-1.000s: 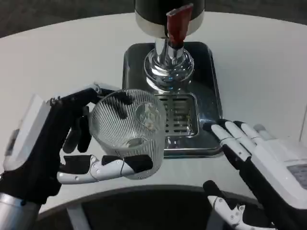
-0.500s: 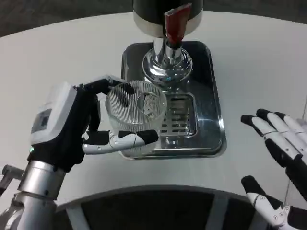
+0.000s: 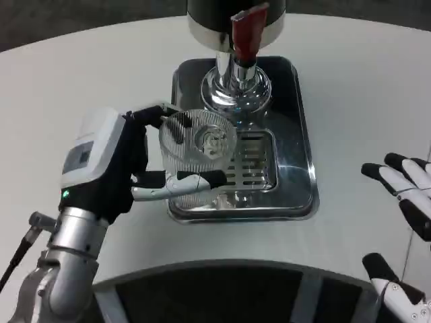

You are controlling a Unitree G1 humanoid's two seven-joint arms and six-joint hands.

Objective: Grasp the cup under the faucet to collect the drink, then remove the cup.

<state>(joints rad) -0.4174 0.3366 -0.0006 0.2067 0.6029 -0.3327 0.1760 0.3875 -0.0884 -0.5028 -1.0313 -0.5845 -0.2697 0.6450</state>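
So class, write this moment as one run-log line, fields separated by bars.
left hand: holds clear cup | cup: over tray, near faucet | right hand: open, at table's right edge | lever: untouched

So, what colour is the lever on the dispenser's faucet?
Red; the faucet lever shows best in the head view.

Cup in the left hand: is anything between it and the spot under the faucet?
Nothing visible. The left hand holds the ribbed clear cup over the tray's left side, just short of the faucet; the drain grate beneath is bare.
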